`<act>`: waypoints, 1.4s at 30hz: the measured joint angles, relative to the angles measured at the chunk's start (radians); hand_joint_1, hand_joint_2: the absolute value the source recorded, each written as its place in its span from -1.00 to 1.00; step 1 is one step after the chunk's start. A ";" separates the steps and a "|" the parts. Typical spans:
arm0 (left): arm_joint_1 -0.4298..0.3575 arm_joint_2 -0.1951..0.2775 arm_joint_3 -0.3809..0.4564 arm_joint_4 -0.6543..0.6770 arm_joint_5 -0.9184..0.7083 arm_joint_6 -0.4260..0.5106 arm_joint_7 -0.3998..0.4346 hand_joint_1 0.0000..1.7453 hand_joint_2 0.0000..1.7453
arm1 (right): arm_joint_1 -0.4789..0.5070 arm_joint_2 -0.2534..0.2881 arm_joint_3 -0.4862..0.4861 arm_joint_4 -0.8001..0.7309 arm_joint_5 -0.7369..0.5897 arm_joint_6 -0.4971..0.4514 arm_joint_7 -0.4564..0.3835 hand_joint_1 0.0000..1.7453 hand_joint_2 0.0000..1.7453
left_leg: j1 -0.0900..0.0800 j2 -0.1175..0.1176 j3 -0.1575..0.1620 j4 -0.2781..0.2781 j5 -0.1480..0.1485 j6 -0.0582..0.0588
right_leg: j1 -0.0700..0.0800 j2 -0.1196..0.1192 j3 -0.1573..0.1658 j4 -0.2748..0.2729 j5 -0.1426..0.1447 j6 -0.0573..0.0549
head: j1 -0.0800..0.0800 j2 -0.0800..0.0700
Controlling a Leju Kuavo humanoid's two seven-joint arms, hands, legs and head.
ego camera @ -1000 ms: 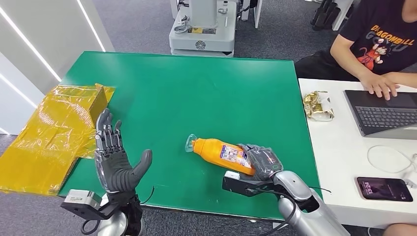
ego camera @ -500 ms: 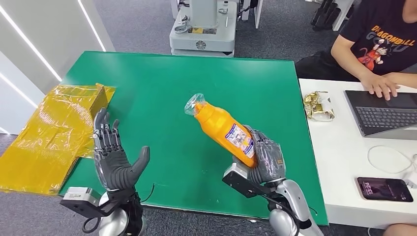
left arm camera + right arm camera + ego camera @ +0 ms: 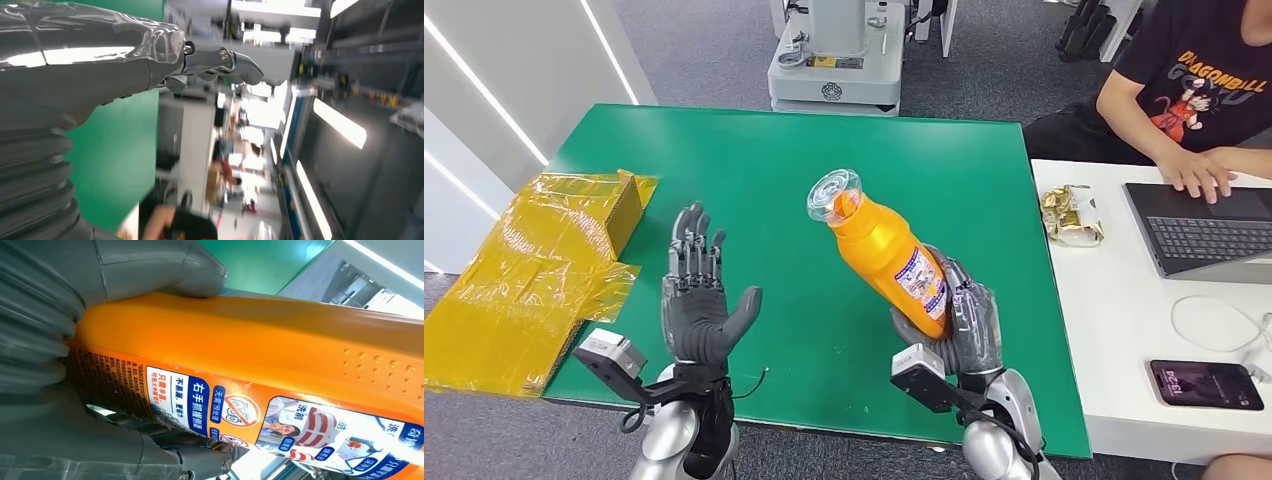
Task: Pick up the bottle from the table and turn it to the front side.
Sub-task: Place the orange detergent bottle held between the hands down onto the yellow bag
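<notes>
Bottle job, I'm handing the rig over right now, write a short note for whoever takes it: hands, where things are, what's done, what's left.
Right hand: grips the lower body of the orange bottle, lifted off the green table and tilted, clear cap end up and away from the robot.
Left hand: open, fingers spread, raised over the table's near left part, holding nothing.
Done: bottle picked up.
Left: turn it to the front side. The right wrist view shows a printed label; which face is the front cannot be told.
</notes>
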 joint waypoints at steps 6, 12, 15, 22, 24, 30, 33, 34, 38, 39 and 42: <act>-0.051 0.017 -0.039 0.060 0.051 -0.117 0.019 -1.00 1.00 | -0.033 0.024 0.021 0.063 -0.007 0.039 -0.043 1.00 1.00 | 0.000 0.000 0.000 0.000 0.000 0.000 | 0.000 0.000 0.000 0.000 0.000 0.000 | 0.000 0.000; -0.069 0.025 -0.063 0.098 0.039 -0.162 0.019 -1.00 1.00 | -0.073 0.047 0.063 0.123 -0.004 0.136 -0.055 1.00 1.00 | 0.000 0.000 0.000 0.000 0.000 0.000 | 0.000 0.000 0.000 0.000 0.000 0.000 | 0.000 0.000; -0.078 0.024 -0.066 0.108 0.038 -0.181 0.024 -1.00 1.00 | -0.096 0.056 0.079 0.154 -0.004 0.160 -0.057 1.00 1.00 | 0.000 0.000 0.000 0.000 0.000 0.000 | 0.000 0.000 0.000 0.000 0.000 0.000 | 0.000 0.000; -0.100 0.018 -0.065 0.145 0.039 -0.202 0.034 -1.00 1.00 | -0.123 0.077 0.094 0.196 0.025 0.231 -0.043 1.00 1.00 | 0.000 0.000 0.000 0.000 0.000 0.000 | 0.000 0.000 0.000 0.000 0.000 0.000 | 0.000 0.000; -0.103 0.017 -0.063 0.156 0.039 -0.203 0.035 -1.00 1.00 | -0.124 0.080 0.094 0.202 0.036 0.254 -0.038 1.00 1.00 | 0.000 0.000 0.000 0.000 0.000 0.000 | 0.000 0.000 0.000 0.000 0.000 0.000 | 0.000 0.000; -0.104 0.012 -0.054 0.172 0.037 -0.209 0.042 -1.00 1.00 | -0.129 0.081 0.094 0.217 0.046 0.290 -0.037 1.00 1.00 | 0.000 0.000 0.000 0.000 0.000 0.000 | 0.000 0.000 0.000 0.000 0.000 0.000 | 0.000 0.000; -0.104 0.011 -0.052 0.176 0.034 -0.212 0.047 -1.00 1.00 | -0.129 0.081 0.094 0.219 0.049 0.310 -0.039 1.00 1.00 | 0.000 0.000 0.000 0.000 0.000 0.000 | 0.000 0.000 0.000 0.000 0.000 0.000 | 0.000 0.000; -0.104 0.011 -0.052 0.177 0.034 -0.212 0.048 -1.00 1.00 | -0.128 0.081 0.094 0.219 0.049 0.316 -0.040 1.00 1.00 | 0.000 0.000 0.000 0.000 0.000 0.000 | 0.000 0.000 0.000 0.000 0.000 0.000 | 0.000 0.000; -0.104 0.011 -0.050 0.184 0.033 -0.213 0.049 -1.00 1.00 | -0.122 0.081 0.094 0.219 0.055 0.329 -0.040 1.00 1.00 | 0.000 0.000 0.000 0.000 0.000 0.000 | 0.000 0.000 0.000 0.000 0.000 0.000 | 0.000 0.000; -0.104 0.011 -0.050 0.186 0.032 -0.213 0.049 -1.00 1.00 | -0.120 0.081 0.094 0.219 0.057 0.330 -0.040 1.00 1.00 | 0.000 0.000 0.000 0.000 0.000 0.000 | 0.000 0.000 0.000 0.000 0.000 0.000 | 0.000 0.000; -0.105 0.011 -0.048 0.193 0.030 -0.212 0.049 -1.00 1.00 | -0.112 0.081 0.094 0.217 0.069 0.333 -0.034 1.00 1.00 | 0.000 0.000 0.000 0.000 0.000 0.000 | 0.000 0.000 0.000 0.000 0.000 0.000 | 0.000 0.000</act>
